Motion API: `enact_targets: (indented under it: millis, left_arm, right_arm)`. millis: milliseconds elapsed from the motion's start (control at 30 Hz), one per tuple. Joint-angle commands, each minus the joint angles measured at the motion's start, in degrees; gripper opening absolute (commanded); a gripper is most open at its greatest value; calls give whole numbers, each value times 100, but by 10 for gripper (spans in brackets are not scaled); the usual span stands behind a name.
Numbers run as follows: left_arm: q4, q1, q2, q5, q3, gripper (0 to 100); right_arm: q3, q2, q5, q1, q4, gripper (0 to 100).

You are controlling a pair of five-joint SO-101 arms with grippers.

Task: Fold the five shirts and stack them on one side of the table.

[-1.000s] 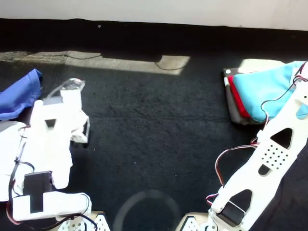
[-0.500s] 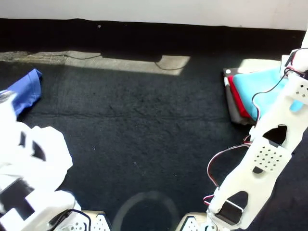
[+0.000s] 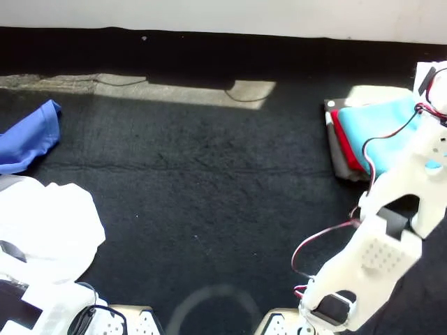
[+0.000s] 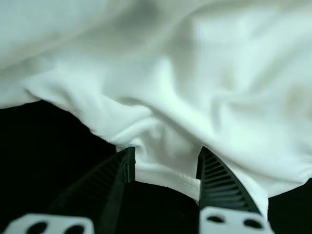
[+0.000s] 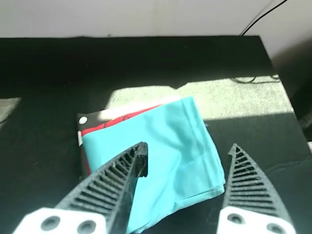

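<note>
A crumpled white shirt (image 3: 47,227) lies at the table's near left, and a bunched blue shirt (image 3: 28,136) lies behind it. In the left wrist view my left gripper (image 4: 163,163) is open just above the white shirt (image 4: 195,73), its hem between the two fingers. At the far right a folded cyan shirt (image 3: 380,125) tops a stack over a red shirt (image 3: 343,143) and a grey one (image 3: 336,164). My right gripper (image 5: 189,161) hangs open above the cyan shirt (image 5: 161,146), holding nothing. The right arm (image 3: 387,244) stands along the right edge.
Black carpet-like cloth (image 3: 223,174) covers the table, with a sunlit strip (image 3: 174,91) at the back. A thin cable (image 3: 241,98) runs across that strip. A white wall (image 3: 223,14) is behind the table.
The left arm swung from the table's left-middle back toward the near-left corner, down over the white shirt. The right arm rose and drew back from the stack.
</note>
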Motion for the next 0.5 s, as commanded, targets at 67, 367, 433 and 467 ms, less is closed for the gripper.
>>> enact_targets:
  millis: [67,367,433,467]
  left_arm:
    - [-659,136,-40,-62,426,217]
    - [-580,1218,-101,-26,954,48]
    - [-369,1587,-101,-18,971,22]
    - [-246,1789,-101,-18,971,28]
  right_arm:
    - [2862,-2176,-123,-541,66,255]
    - [6378,-4585,-105,-1657,-66,255]
    - [7011,-4822,-105,-1684,-233,255]
    - [7319,-4910,-105,-1675,-338,255]
